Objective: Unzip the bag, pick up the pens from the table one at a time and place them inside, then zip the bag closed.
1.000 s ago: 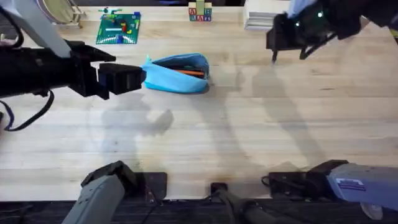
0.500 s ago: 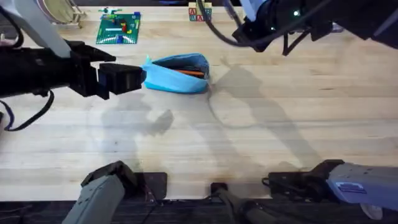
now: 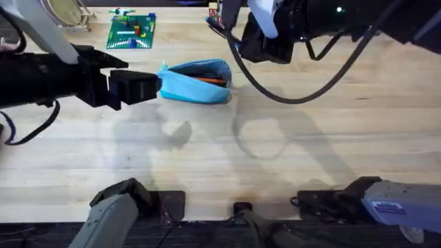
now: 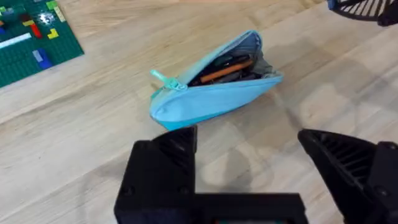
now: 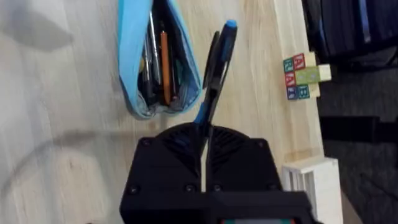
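The light blue bag (image 3: 196, 80) is lying on its side on the pale plank table (image 3: 227, 158), toward the far left-centre of the top, with its zipper gaping open along the upper edge. Pens (image 5: 158, 62) are sitting inside it, an orange one and some dark ones lying lengthwise in the opening, and the small pull tab (image 4: 163, 78) is sticking out at the end nearest the left arm. The left gripper (image 4: 249, 146) is hovering well above the table just beside that end of the bag, its two black fingers spread wide apart and gripping nothing, the pouch lying just beyond the fingertips rather than between them. The right gripper (image 5: 211, 106) is hanging in the air over the far side of the table, just right of the bag's open mouth, with its jaws pinched together on a dark pen with a blue cap (image 5: 219, 56), which is jutting out past the fingertips and pointing along the side of the pouch. A green building-brick plate (image 3: 132, 32) is lying farther back on the left, and a few small lettered blocks (image 5: 303, 76) are standing near the table's far edge.
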### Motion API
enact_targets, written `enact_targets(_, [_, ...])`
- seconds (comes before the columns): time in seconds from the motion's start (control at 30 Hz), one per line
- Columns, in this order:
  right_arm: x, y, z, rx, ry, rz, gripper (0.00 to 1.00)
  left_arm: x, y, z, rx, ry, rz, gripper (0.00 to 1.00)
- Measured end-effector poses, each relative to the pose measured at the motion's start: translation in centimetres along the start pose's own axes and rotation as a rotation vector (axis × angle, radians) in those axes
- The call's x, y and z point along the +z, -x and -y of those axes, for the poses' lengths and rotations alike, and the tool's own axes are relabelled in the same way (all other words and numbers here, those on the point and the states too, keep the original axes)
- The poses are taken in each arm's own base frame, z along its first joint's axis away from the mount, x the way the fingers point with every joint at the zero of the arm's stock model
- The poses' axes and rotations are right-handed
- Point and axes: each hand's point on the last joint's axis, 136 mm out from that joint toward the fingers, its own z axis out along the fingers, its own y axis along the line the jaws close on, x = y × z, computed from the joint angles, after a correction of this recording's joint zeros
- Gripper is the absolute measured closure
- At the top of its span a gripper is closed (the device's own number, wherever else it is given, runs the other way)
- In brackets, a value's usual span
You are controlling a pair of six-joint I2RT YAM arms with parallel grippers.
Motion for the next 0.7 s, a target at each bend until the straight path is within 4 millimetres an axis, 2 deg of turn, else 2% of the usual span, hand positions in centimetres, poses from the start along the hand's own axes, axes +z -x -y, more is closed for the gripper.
enact_targets(0.2, [1.7, 0.5, -0.1, -0.033, 0.034, 0.035, 0.969, 0.0, 0.0, 0.0, 0.000, 0.000, 0.000, 0.007])
enact_targets(0.7, [6.1, 1.9, -2.0, -0.029, 0.184, 0.170, 0.969, 0.0, 0.0, 0.0, 0.000, 0.000, 0.000, 0.007])
